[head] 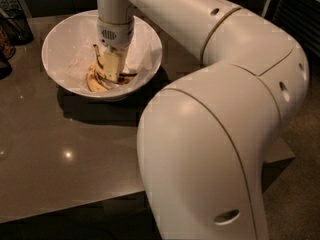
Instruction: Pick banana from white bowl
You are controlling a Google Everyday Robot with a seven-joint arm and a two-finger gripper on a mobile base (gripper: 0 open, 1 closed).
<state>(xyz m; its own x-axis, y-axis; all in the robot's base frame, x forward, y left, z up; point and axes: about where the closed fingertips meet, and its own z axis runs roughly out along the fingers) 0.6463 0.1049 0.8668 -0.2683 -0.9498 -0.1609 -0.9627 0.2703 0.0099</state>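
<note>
Gripper point(113, 68): down inside white bowl point(60, 41), against banana point(94, 80) just beside it; banana's long axis steep, stem uppermost; grip state cannot be told.

A dark, glossy tabletop point(60, 134) is shown filling the left and centre of the frame; a small bright reflection point(67, 155) of a lamp is seen at lower left. A speckled floor point(300, 184) is visible at lower right. Dark clutter point(12, 24) is placed at the upper left edge, and a dark slatted panel point(300, 14) at upper right. The gripper point(112, 71) is located at upper left, above the table's far part.
</note>
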